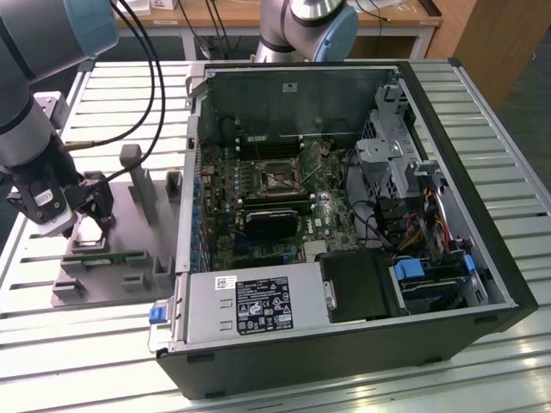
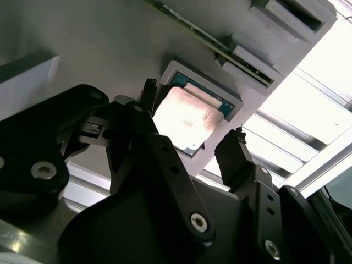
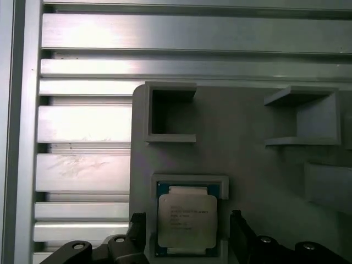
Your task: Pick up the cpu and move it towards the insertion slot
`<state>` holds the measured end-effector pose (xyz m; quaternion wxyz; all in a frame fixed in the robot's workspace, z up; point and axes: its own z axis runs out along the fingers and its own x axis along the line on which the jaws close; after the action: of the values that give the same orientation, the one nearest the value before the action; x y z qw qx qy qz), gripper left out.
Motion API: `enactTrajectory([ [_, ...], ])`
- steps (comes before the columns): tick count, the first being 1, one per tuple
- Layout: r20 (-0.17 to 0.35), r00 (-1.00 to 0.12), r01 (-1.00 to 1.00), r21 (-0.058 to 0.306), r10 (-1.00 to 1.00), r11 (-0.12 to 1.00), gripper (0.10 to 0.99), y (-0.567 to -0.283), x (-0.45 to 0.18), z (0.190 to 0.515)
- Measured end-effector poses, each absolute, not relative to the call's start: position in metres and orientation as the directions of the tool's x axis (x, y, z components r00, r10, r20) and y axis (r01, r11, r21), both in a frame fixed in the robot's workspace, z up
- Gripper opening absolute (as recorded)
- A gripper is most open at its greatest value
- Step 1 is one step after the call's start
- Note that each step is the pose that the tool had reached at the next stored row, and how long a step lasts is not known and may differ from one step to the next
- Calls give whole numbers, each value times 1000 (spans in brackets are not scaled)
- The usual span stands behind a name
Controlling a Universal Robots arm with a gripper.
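— Over the grey plate [image 1: 129,245] at the exterior view's left, your gripper [image 1: 90,211] hangs low with its fingers [image 2: 236,154] spread apart, gripping nothing.

— And the cpu?

— Right between them. In the first wrist view the cpu [image 3: 187,223] lies flat in its shallow pocket [image 3: 190,180] on the plate, shiny lid up. One finger stands at each of two opposite sides. You cannot tell whether either tip touches the chip.

— How does it sit?

— Square to the pocket walls. It is nearly square itself, perhaps a little longer along the sides that face your fingers. The lines of print on the lid run from one finger across to the other.

— What is close by?

— A green memory stick [image 1: 103,256] lies in its own holder on the same plate, just beside the pocket. An upright post [image 1: 136,176] rises a little farther toward the computer case [image 1: 362,344]. In the first wrist view a square bracket [image 3: 147,113] stands on the plate near the pocket. Under it all is the slatted metal table [image 1: 112,86].

— The insertion slot?

— Well apart from your gripper, inside the open case on the green motherboard [image 1: 219,181]. The insertion slot [image 1: 277,176] shows its silver frame and dark centre, with a black ribbed block [image 1: 271,224] near it. The case's side wall [image 1: 183,206] stands between the plate and the slot.
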<state>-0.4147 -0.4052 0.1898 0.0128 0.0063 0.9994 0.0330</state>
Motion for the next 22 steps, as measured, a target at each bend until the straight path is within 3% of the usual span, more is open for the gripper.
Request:
enactTrajectory([
  [15, -25, -1000, 12, 64, 13, 998, 706, -401, -415, 183],
  [17, -25, -1000, 12, 64, 13, 998, 694, -401, -415, 183],
  [18, -25, -1000, 12, 64, 13, 998, 620, -401, -415, 183],
  [22, -25, -1000, 12, 64, 13, 998, 620, -401, -415, 183],
])
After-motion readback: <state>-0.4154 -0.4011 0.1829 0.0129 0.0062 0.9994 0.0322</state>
